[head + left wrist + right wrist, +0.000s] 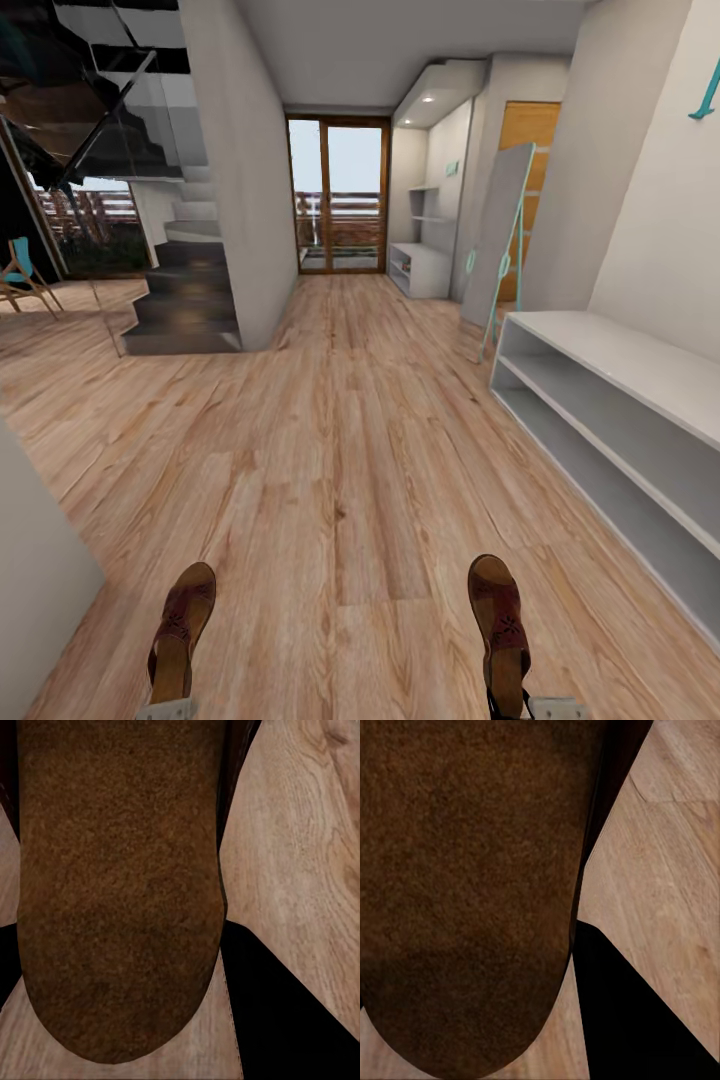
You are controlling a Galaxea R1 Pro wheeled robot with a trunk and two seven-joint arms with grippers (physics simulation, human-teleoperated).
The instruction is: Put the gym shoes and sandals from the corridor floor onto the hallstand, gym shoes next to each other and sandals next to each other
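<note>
Two dark reddish-brown sandals hang above the wood-plank corridor floor (340, 420), toes pointing away from me. My left gripper (165, 708) is shut on the heel of the left sandal (183, 625); its brown sole (120, 885) sits between black fingers (300, 1012). The right sandal (500, 620) is held the same way by my right gripper (545, 706), sole (465, 885) beside a black finger (637, 1012). The hallstand (422, 268), white with stepped wall shelves above, stands far down the corridor on the right by the glass door. The gym shoes are out of view.
A low white rack (640, 370) with two open tiers runs along the right wall close by. A tall leaning mirror with teal frame (498, 240) stands beyond it. Dark stairs (185, 300) and a wall (240, 180) are at the left; a white wall corner (40, 570) is near left.
</note>
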